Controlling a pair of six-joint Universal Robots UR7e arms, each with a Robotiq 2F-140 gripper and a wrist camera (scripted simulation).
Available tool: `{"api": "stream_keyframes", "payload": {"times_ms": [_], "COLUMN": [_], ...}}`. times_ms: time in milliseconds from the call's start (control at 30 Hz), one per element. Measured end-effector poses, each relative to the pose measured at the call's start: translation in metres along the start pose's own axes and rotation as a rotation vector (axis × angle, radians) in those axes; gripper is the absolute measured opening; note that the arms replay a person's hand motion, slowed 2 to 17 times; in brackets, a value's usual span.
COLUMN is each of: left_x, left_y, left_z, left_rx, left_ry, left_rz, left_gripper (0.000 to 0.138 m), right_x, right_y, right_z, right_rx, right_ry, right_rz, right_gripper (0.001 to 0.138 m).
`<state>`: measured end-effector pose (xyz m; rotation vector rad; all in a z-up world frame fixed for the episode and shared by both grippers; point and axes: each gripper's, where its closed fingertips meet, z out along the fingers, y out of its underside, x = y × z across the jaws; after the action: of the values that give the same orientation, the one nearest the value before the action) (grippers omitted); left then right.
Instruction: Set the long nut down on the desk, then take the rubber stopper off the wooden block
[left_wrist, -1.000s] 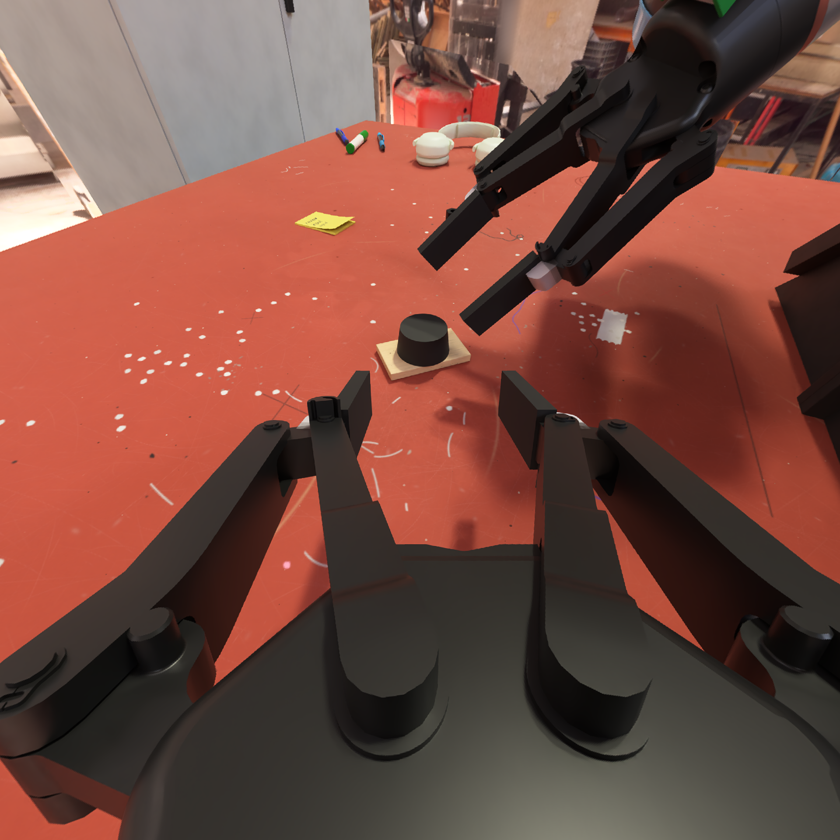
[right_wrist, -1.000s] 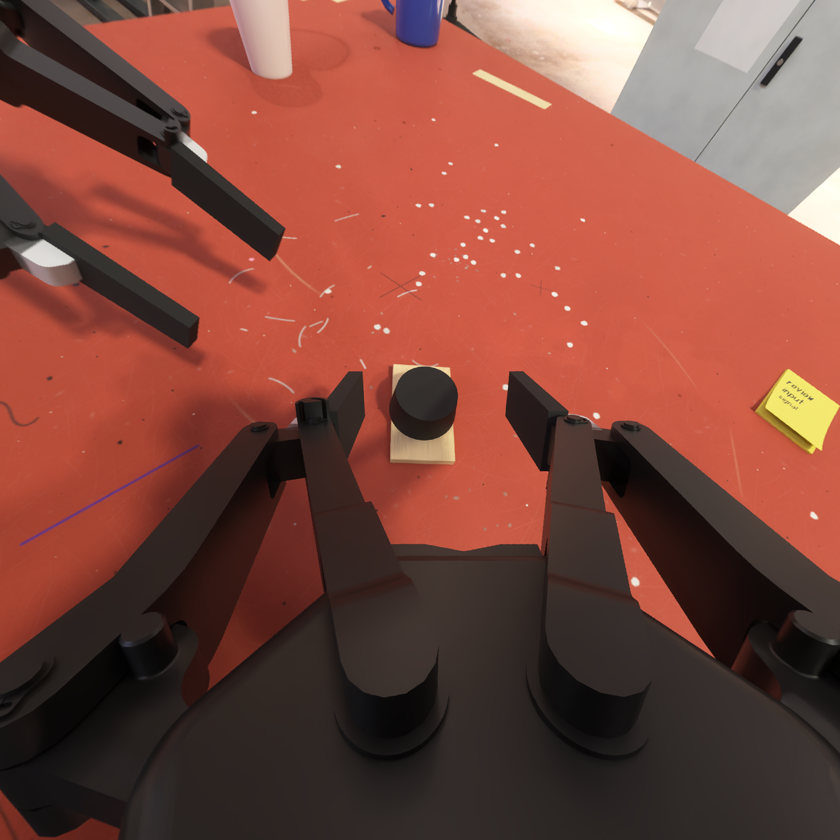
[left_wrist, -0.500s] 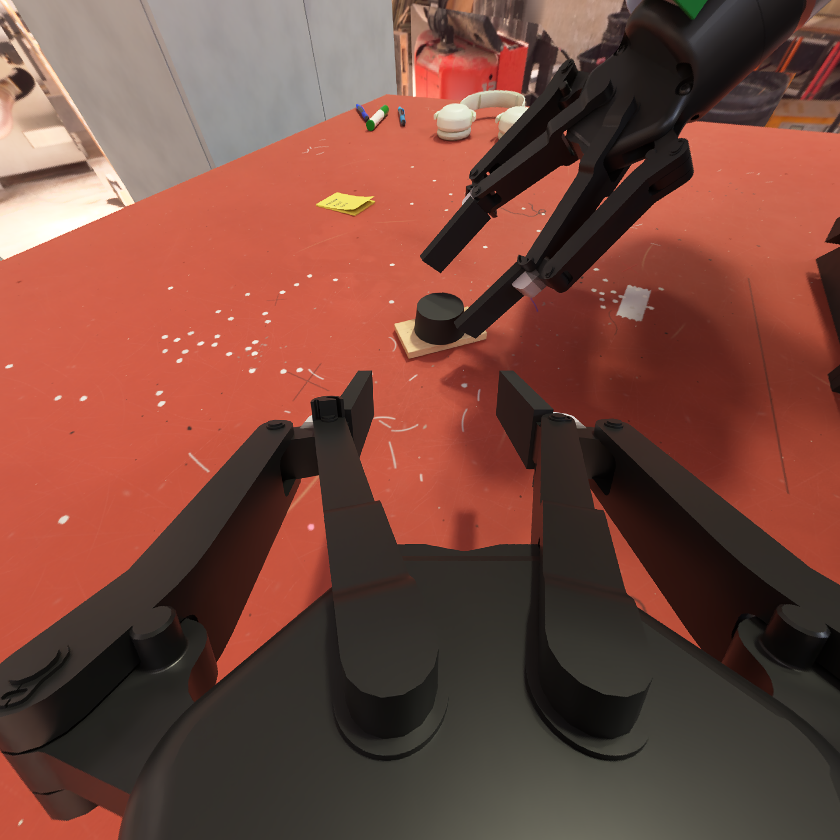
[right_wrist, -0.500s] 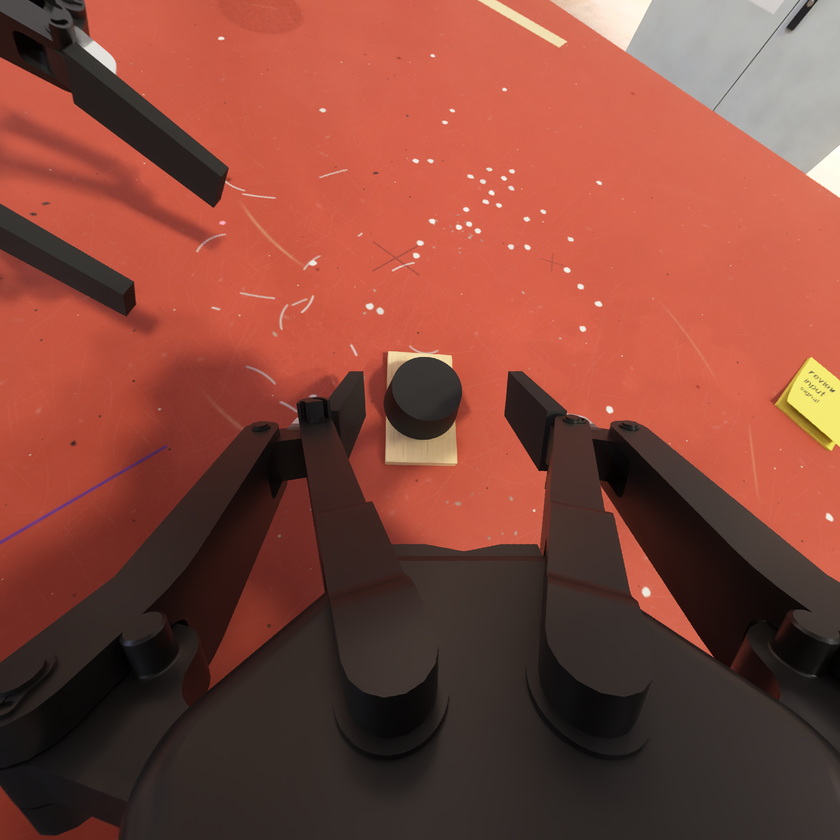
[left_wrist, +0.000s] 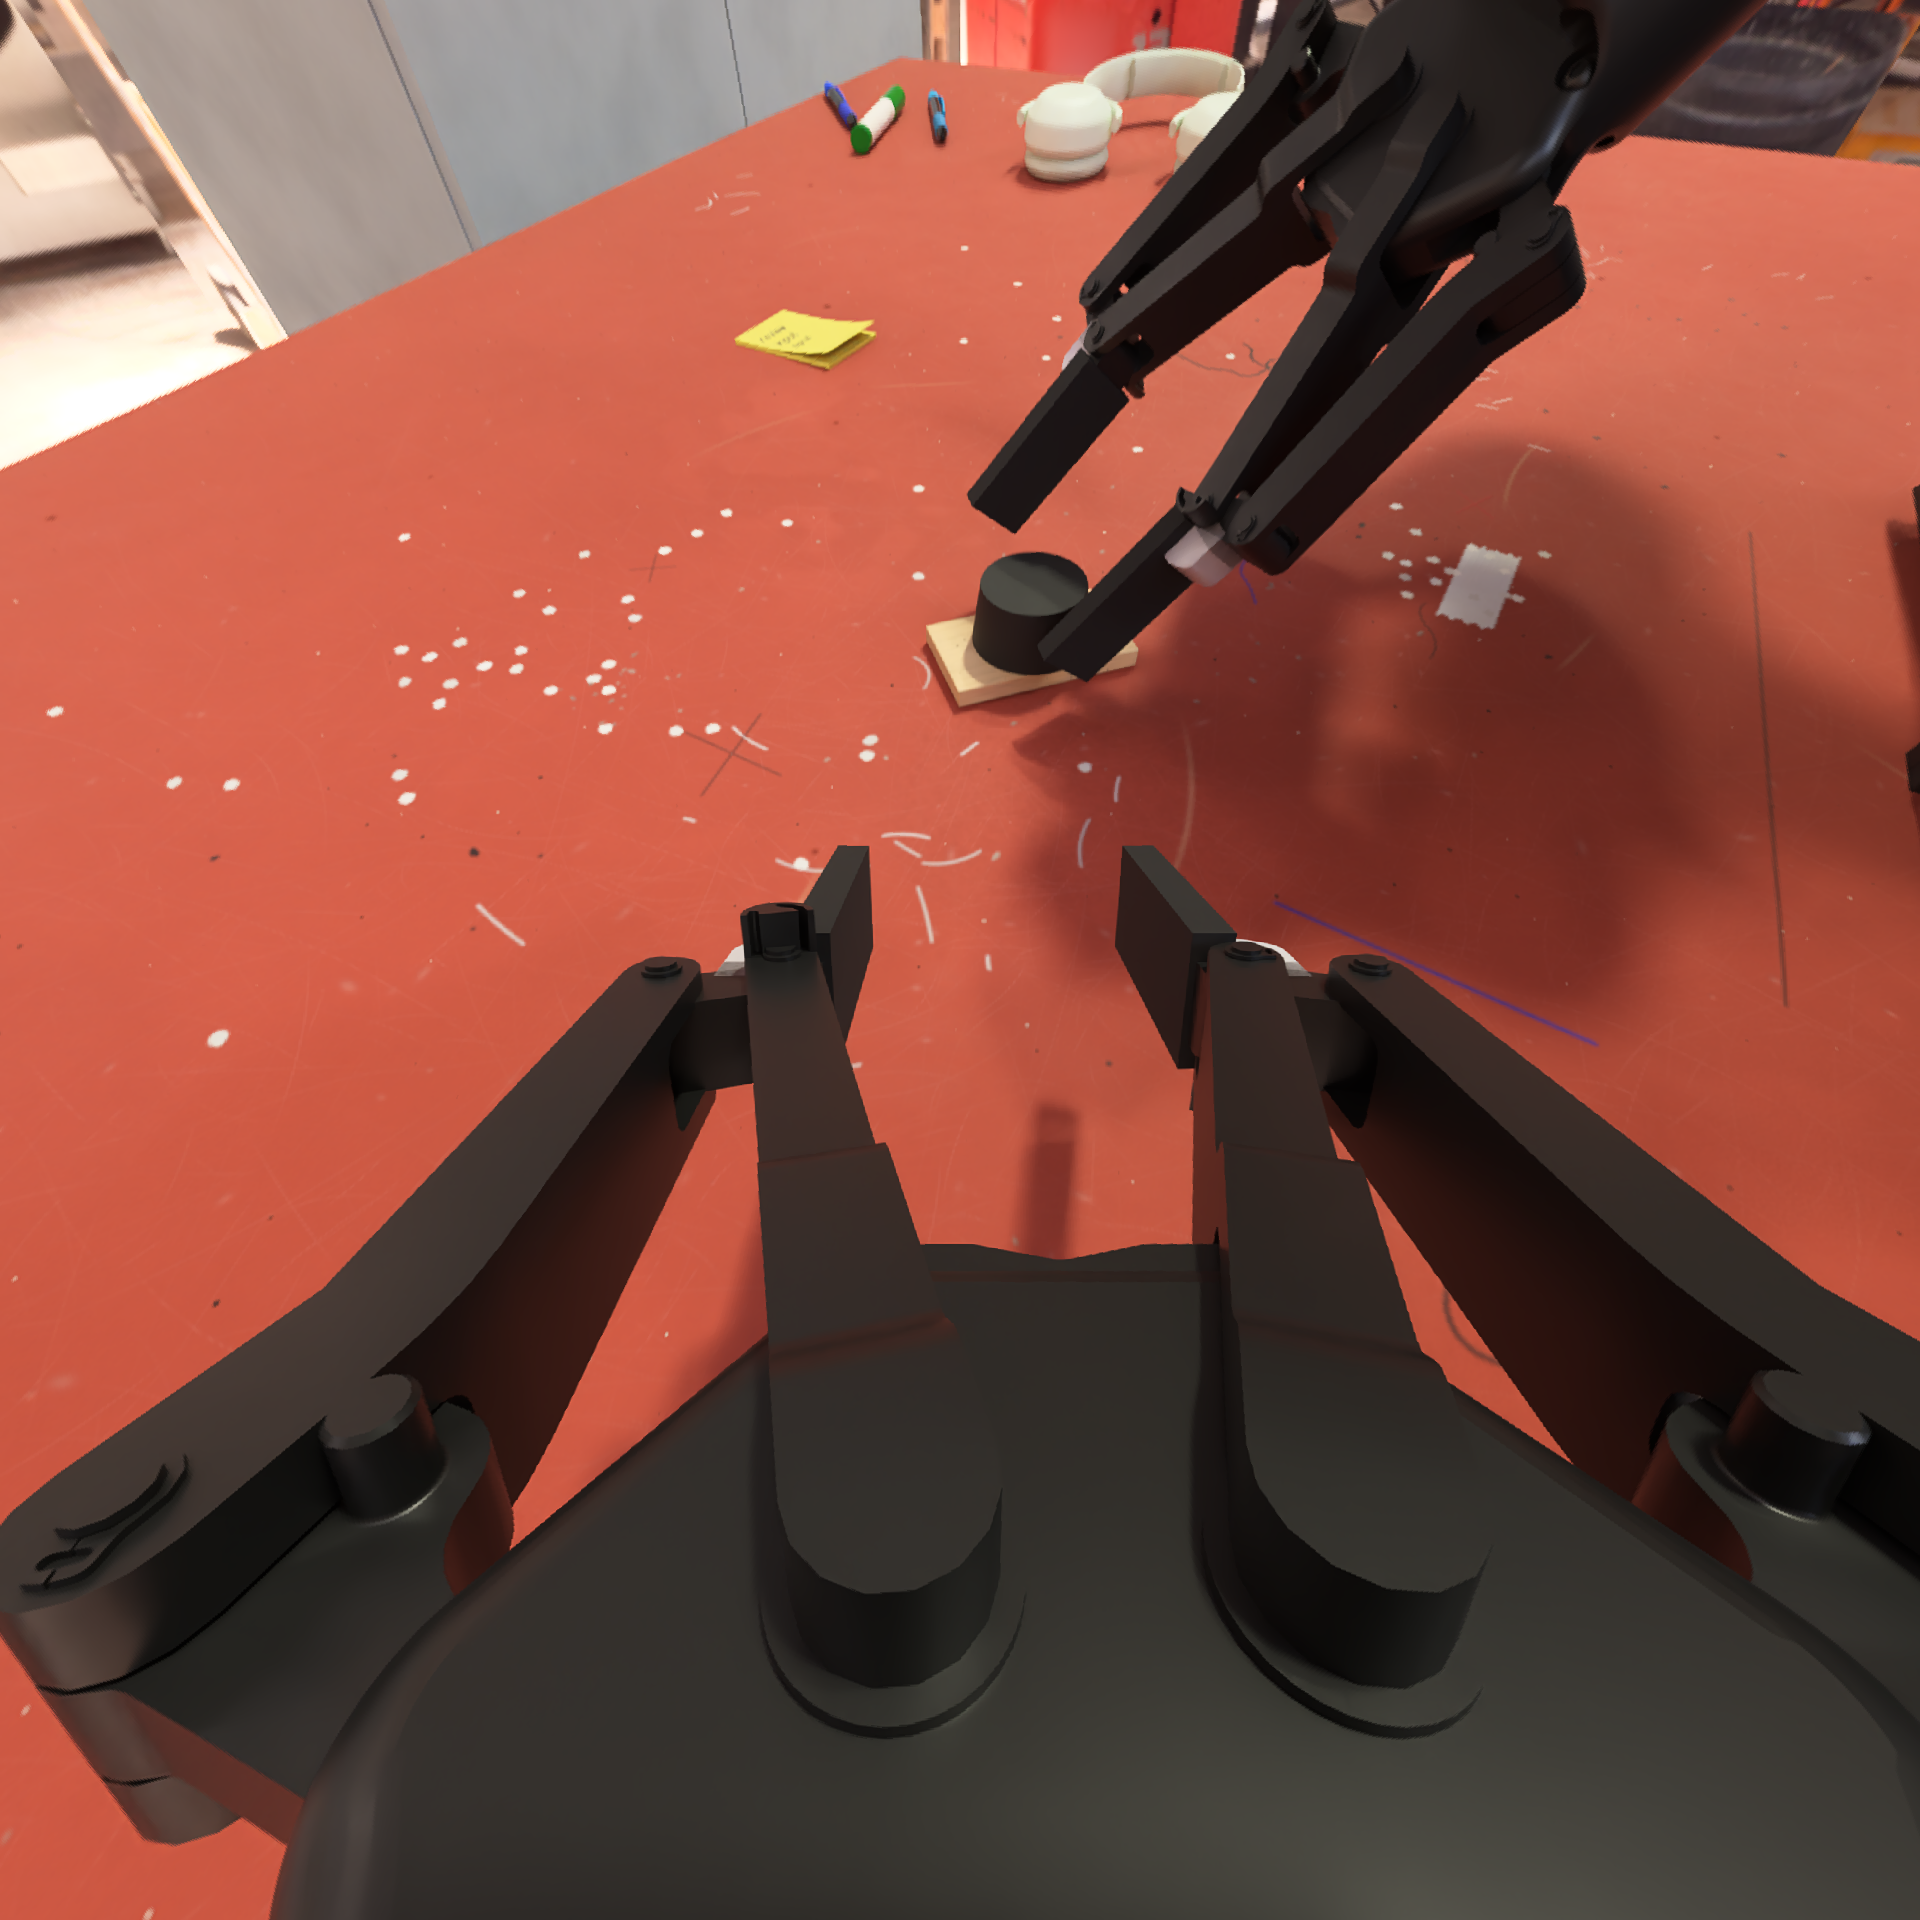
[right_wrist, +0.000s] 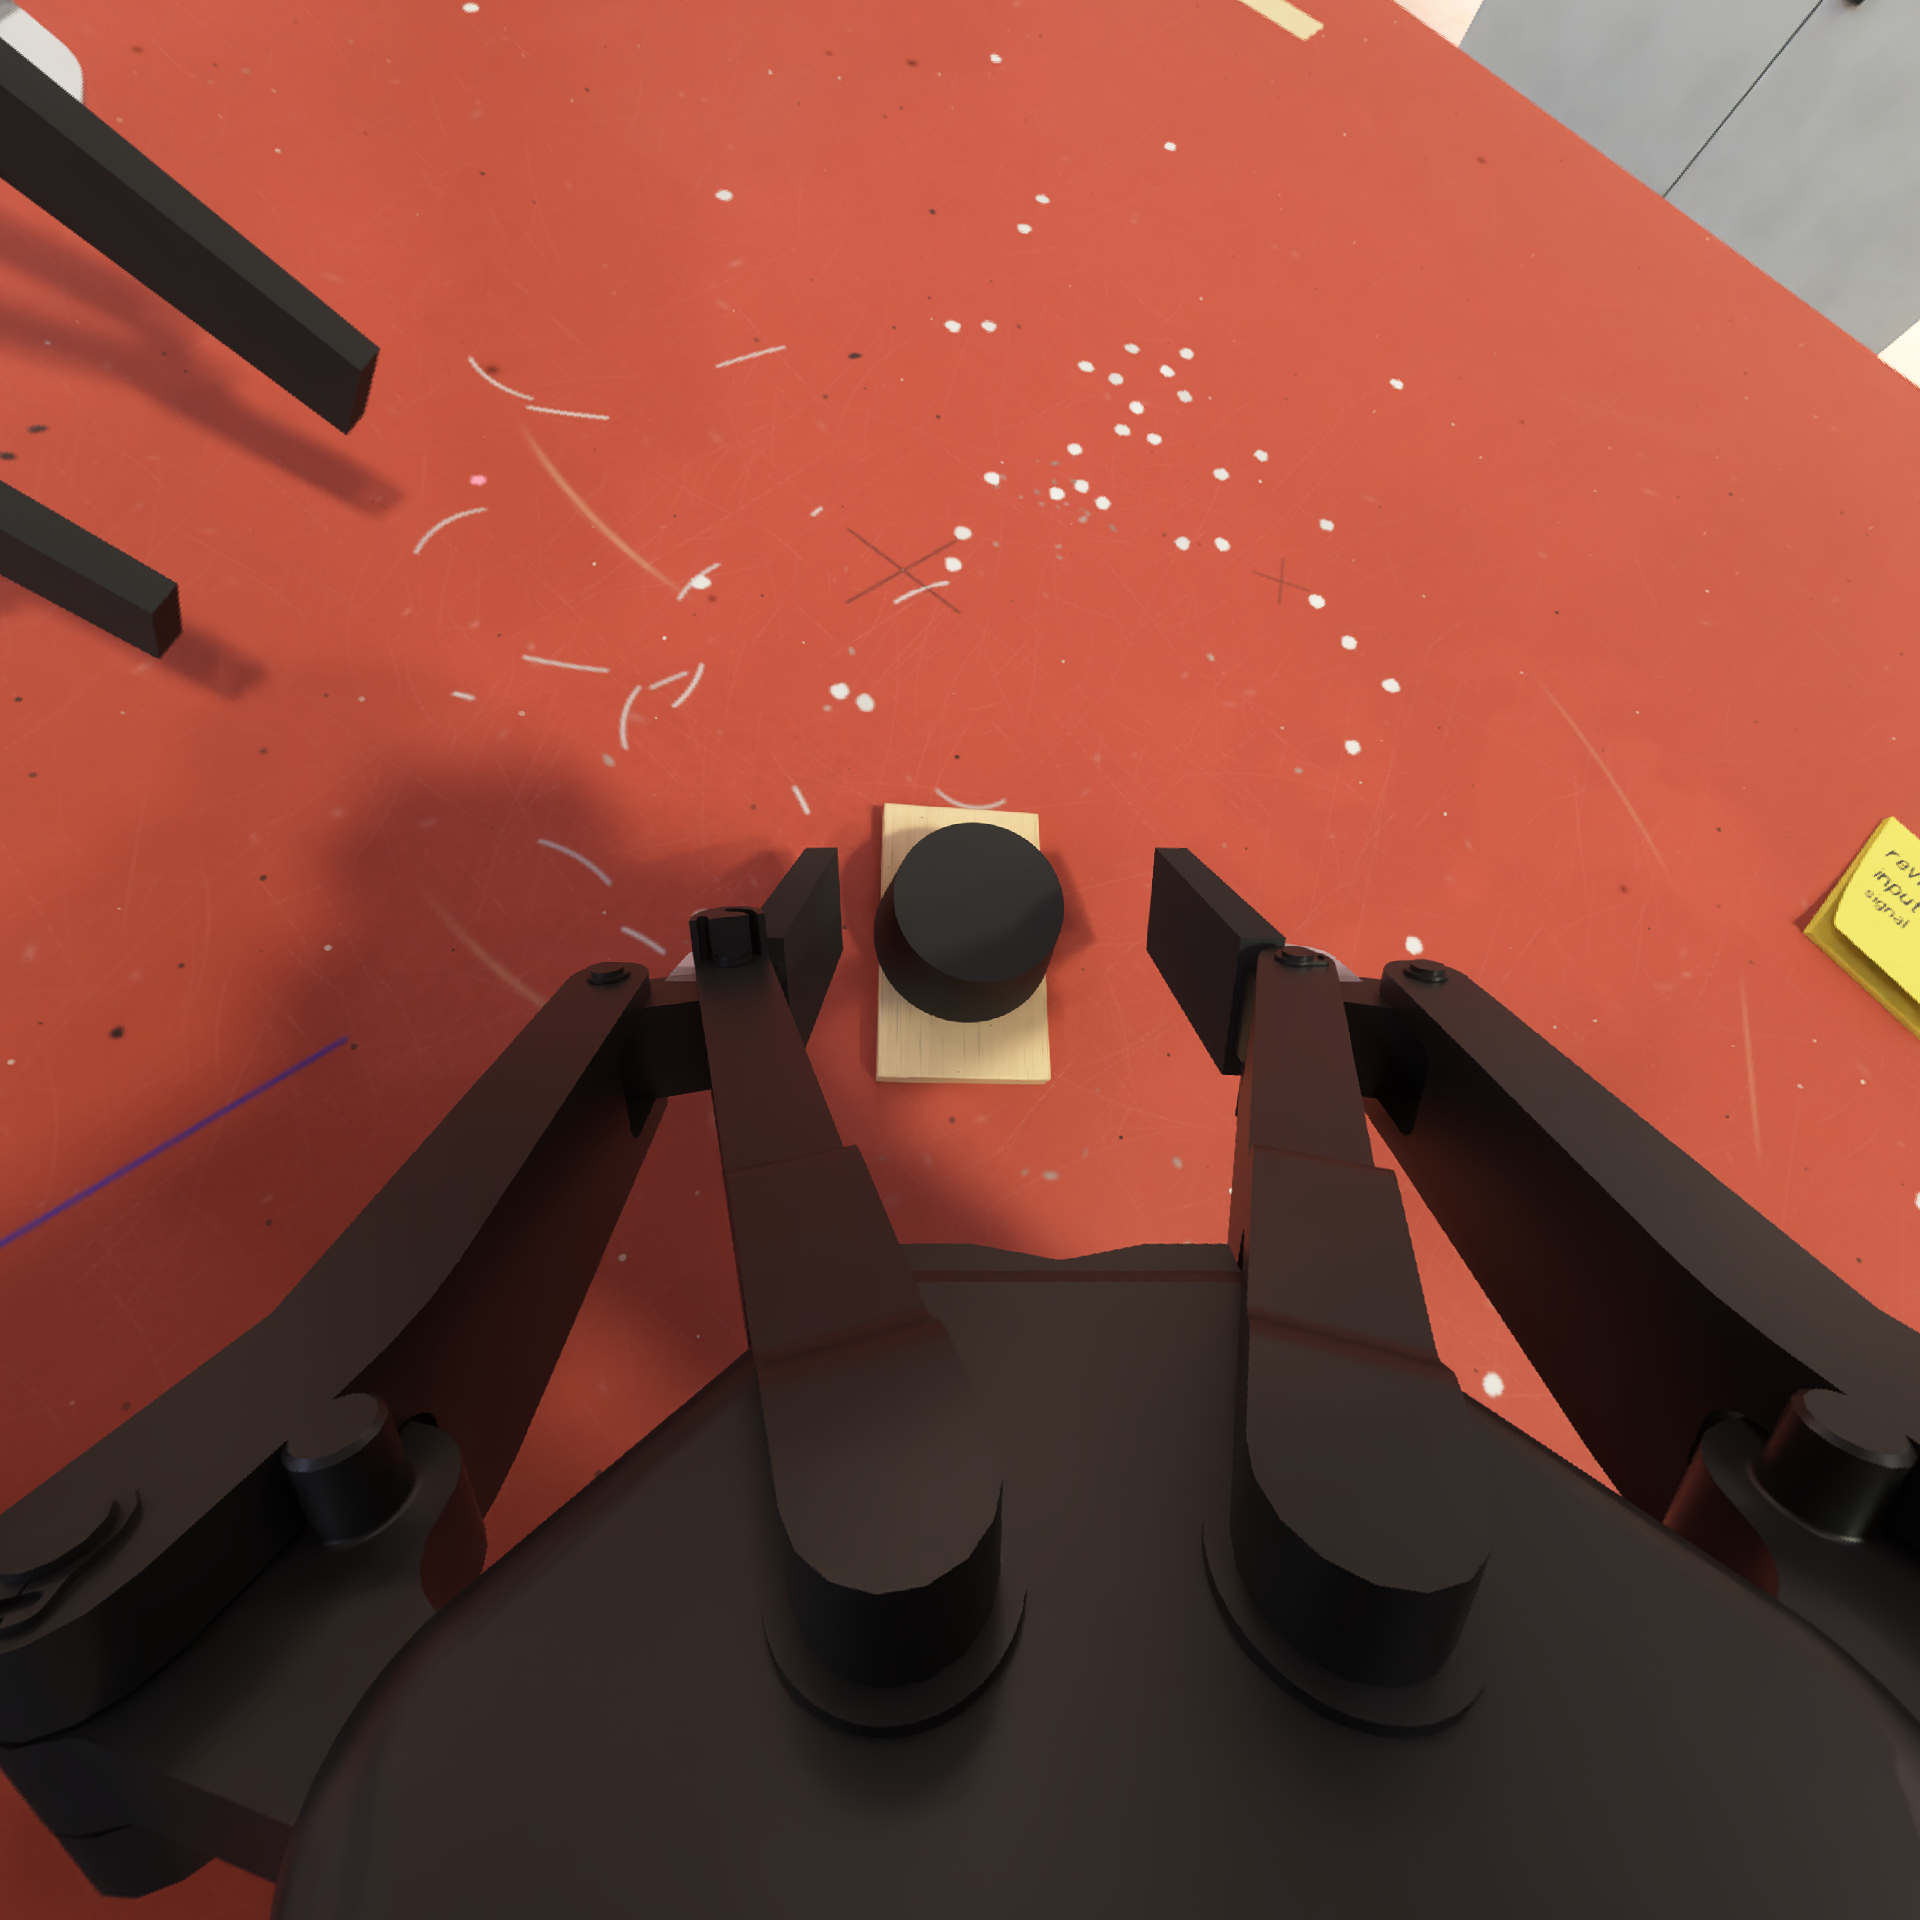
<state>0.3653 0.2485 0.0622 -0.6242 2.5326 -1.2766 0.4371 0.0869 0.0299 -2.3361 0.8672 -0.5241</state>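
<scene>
A black rubber stopper (right_wrist: 971, 920) stands on a small pale wooden block (right_wrist: 961, 1049) on the red desk. My right gripper (right_wrist: 997, 894) is open, with one finger on each side of the stopper and a gap to it on both sides. In the left wrist view the stopper (left_wrist: 1023, 613) and block (left_wrist: 997, 681) lie ahead, with the right gripper (left_wrist: 1044, 577) low around them. My left gripper (left_wrist: 992, 914) is open and empty, above bare desk short of the block. It also shows in the right wrist view (right_wrist: 249, 499) at the upper left. No long nut is in view.
Yellow sticky notes (left_wrist: 805, 338) lie beyond the block, also at the right edge of the right wrist view (right_wrist: 1881, 914). Markers (left_wrist: 878, 120) and white headphones (left_wrist: 1122, 109) lie at the far end. A white scrap (left_wrist: 1475, 584) lies right of the block.
My right gripper has come down over the block, so its fingers now flank the stopper. My left gripper has drawn back from the block. Both stayed open.
</scene>
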Motion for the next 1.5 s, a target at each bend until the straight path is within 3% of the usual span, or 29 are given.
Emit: {"api": "stream_keyframes", "payload": {"times_ms": [567,733,1267,1500], "left_x": [-0.011,-0.010,0.000,0.000], "left_y": [0.031,0.037,0.045,0.048], "left_z": [-0.025,-0.031,-0.042,-0.042], "left_rx": [-0.066,-0.062,0.000,-0.007], "left_ry": [0.054,0.103,0.312,0.361], "left_rz": [-0.069,-0.088,-0.169,-0.198], "left_gripper": [0.042,0.030,0.010,0.003], "right_x": [-0.003,-0.004,-0.003,-0.004], "right_y": [0.005,0.006,0.002,0.004], "right_z": [0.008,0.009,0.009,0.010], "right_rx": [-0.039,-0.040,-0.024,-0.048], "right_ry": [-0.046,-0.067,-0.078,-0.092], "right_rz": [0.018,0.032,0.055,0.059], "right_gripper": [0.072,0.071,0.066,0.058]}}
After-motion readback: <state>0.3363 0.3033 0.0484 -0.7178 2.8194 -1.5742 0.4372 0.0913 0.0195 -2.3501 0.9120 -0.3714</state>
